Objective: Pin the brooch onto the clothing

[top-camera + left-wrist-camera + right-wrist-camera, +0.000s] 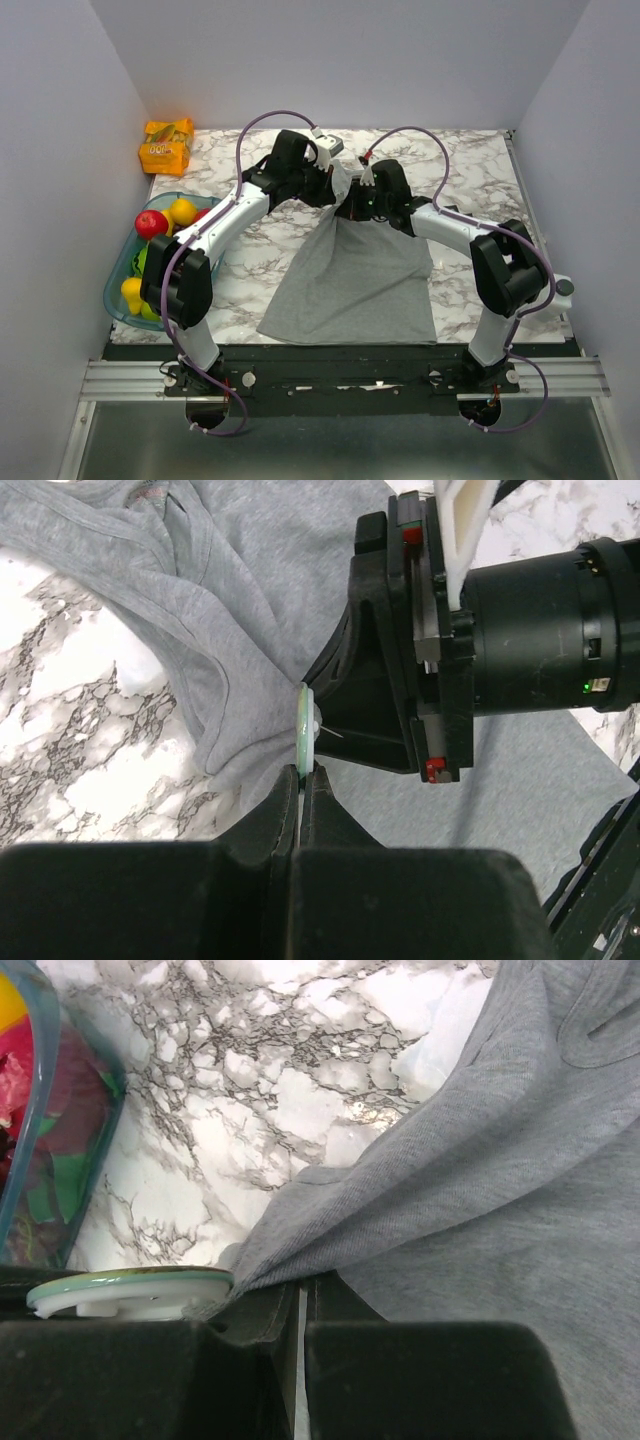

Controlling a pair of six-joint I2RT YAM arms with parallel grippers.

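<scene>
marble bench [480, 180] carries the grey tank top [350, 280], bunched far centre; left pincer [303, 772] grips the brooch [305, 725] edge-on, right pincer [300, 1305] pinches its cloth. hold that cloth taut for pinning.

i see a table [480, 180] with a white and grey marble pattern. a plain pale back wall [340, 60], a left wall [60, 150] and a right wall [600, 150] close it in. a metal rail [120, 378] runs along its near edge. the light is soft and even.
</scene>
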